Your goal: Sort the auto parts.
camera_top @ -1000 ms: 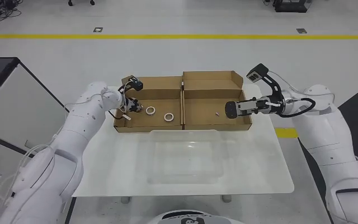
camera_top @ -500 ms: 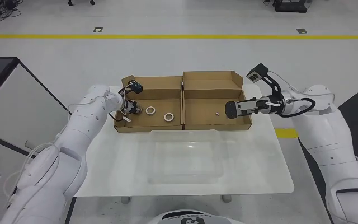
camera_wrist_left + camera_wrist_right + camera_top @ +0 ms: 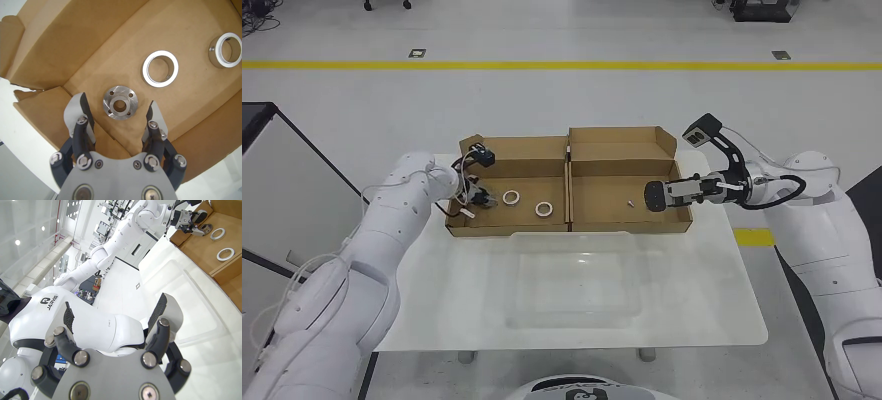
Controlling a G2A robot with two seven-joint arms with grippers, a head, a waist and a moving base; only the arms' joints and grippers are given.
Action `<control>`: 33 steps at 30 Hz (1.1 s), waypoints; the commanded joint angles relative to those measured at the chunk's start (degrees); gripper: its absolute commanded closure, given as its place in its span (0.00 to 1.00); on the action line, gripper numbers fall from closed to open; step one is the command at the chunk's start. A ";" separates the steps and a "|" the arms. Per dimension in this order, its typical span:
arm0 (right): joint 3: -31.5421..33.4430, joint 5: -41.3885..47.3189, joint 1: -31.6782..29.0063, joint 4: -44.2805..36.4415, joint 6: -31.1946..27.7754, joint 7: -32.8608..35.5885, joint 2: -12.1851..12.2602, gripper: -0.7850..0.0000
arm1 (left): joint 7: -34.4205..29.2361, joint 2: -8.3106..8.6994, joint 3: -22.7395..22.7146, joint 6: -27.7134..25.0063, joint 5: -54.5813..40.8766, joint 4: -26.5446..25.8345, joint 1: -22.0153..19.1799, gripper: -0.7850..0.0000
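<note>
Three machined metal parts lie on the floor of the left cardboard box (image 3: pixel 512 148), left of centre in the top view: a flanged hub (image 3: pixel 120 106) closest to the box's left wall, then a near ring (image 3: pixel 160 69) and a far ring (image 3: pixel 225 50) toward the divider. Left pincer (image 3: pixel 117 100) is spread wide and grasps nothing; it hangs over the hub with one finger on each side and no visible contact. Right pincer (image 3: pixel 115 302) is likewise released and empty, at the right edge of the right cardboard box (image 3: pixel 622 148). Assessment: the hub appears to be solid metal, so probably heavy for its bulk, fully rigid, not fragile, and smooth enough to slip. The raised central boss offers the taller purchase; the flange rim sits low against the cardboard and would demand fingers reaching the box floor. Opposed contact across the boss or rim, squarely centred, seems advisable.
</note>
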 commanded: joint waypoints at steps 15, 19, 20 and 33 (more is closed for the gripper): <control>0.00 0.00 0.00 0.00 0.00 0.00 0.00 0.00 | -2.60 3.25 -8.97 -11.83 -17.14 -16.45 3.21 0.00; 0.00 0.00 0.00 0.00 0.00 0.00 0.00 0.00 | -6.97 5.30 -13.48 -12.11 -26.24 -26.45 7.42 0.00; 0.00 0.00 0.00 0.00 0.00 0.00 0.00 0.00 | -8.27 5.89 -14.78 -11.67 -28.57 -29.44 8.68 0.00; 0.00 0.00 0.00 0.00 0.00 0.00 0.00 0.00 | -21.83 12.55 -33.36 2.35 -46.26 -63.07 27.75 0.00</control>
